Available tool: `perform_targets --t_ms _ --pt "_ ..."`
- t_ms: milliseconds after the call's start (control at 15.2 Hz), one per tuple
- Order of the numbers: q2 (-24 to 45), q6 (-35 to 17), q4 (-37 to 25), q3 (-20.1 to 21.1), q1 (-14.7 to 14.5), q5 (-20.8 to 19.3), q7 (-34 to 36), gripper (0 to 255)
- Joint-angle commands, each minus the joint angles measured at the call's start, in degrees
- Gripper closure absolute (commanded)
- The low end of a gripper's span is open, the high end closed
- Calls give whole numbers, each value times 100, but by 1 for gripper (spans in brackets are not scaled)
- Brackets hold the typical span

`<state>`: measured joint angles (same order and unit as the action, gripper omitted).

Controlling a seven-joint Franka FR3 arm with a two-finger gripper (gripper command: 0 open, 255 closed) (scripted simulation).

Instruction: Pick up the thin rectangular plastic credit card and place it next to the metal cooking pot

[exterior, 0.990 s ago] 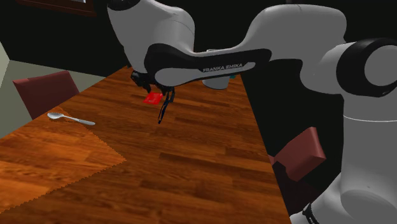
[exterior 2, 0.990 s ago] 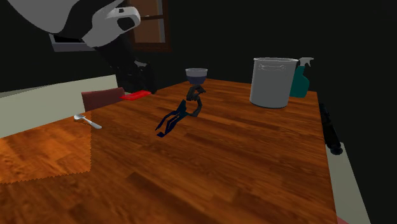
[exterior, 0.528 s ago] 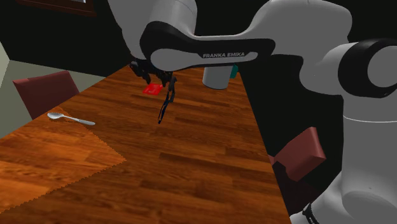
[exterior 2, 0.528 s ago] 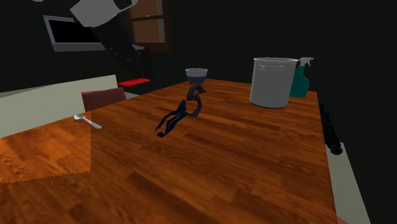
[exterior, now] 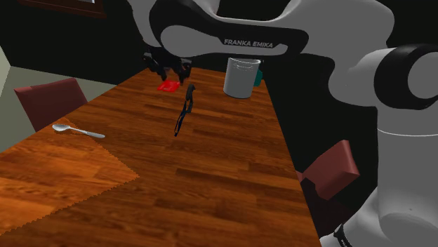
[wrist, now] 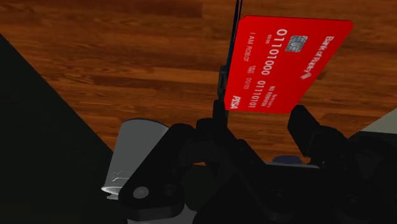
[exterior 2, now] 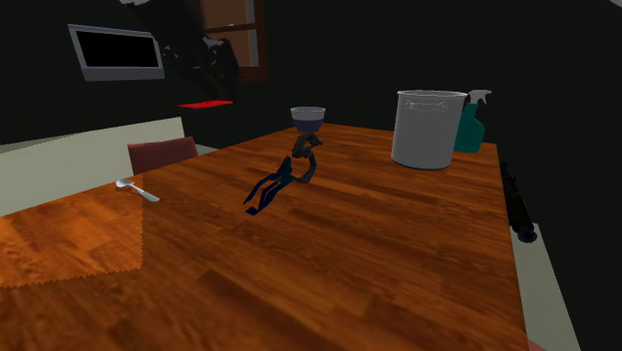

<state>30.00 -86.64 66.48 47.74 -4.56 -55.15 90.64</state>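
One wood table [exterior: 210,175] carries everything. One white arm [exterior: 231,42] reaches across it to the far end. Two dark red chairs stand by, one [exterior: 49,102] at the shoulder view's left and one [exterior: 330,172] at its lower right. One pale pot [exterior: 241,76] stands upright near the far edge, with one teal bottle [exterior 2: 471,122] just behind it. One black gripper [wrist: 261,121] hangs above the far corner, to the shoulder view's left of the pot. One dark blue tool [exterior: 184,112] lies mid-table and one spoon [exterior: 77,130] lies near the left chair. One red card [wrist: 286,63] is clear of the table and apart from the pot: the jaws are closed narrowly on its near end, a finger on each long edge, and the rest juts out past them

The card looks light, stiff and slick. Pinched by its thin edges it could twist or slip, so I judge that a slow carry suits it. A grip nearer its middle would be steadier. Set flat, it should lie still beside the pot
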Motion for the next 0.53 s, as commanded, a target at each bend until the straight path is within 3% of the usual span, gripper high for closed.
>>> perform_targets --t_ms 0,462 --pt "69 154 -265 -26 -119 -48 -107 255" --pt "308 696 -1233 -138 -582 -252 -502 255"
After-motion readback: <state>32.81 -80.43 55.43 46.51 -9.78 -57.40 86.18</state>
